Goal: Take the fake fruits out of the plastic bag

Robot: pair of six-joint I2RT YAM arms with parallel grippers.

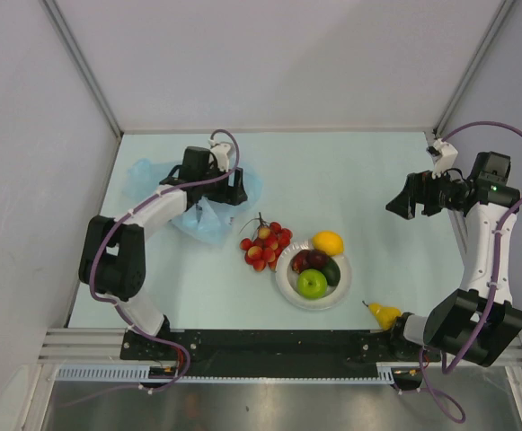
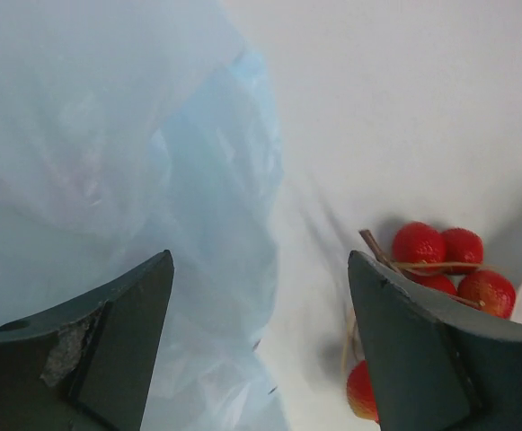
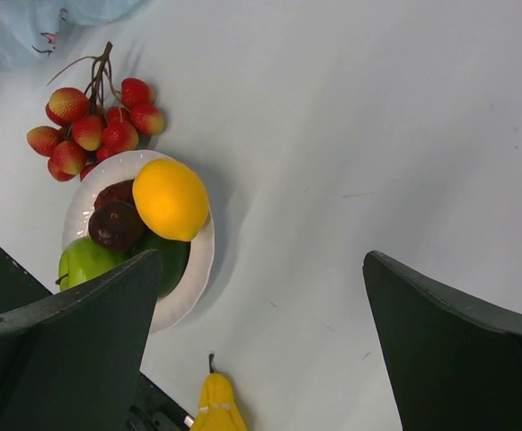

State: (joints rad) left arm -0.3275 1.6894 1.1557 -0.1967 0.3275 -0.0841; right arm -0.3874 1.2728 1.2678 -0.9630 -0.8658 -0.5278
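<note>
- The left fingers [image 1: 208, 192] are wide apart and hold nothing. They hang right over the bag [image 1: 202, 221].
- The bag lies crumpled on the desk [image 1: 377, 162], at the far left. It spreads out sideways, and it is long from left to right.
- In the left wrist view, most of the bag is under and to the left of the fingers. Bare desk and the grapes [image 1: 265, 242] are to the right.
- The right fingers [image 1: 402, 203] are wide apart too and hold nothing. They are up in the air on the far right, well apart from the bag.
- So the left arm is the nearer one. I think it has to go down and a little left to reach the bag.
- Many fruits are out. The lemon [image 1: 328, 242], green apple [image 1: 312, 284], avocado [image 1: 332, 272] and dark red fruit [image 1: 307, 260] sit on the plate [image 1: 286, 285].
- The grapes touch the plate's left rim. A yellow pear [image 1: 384, 314] lies near the right arm's base.
- I cannot tell if any fruit is left in the bag.
</note>
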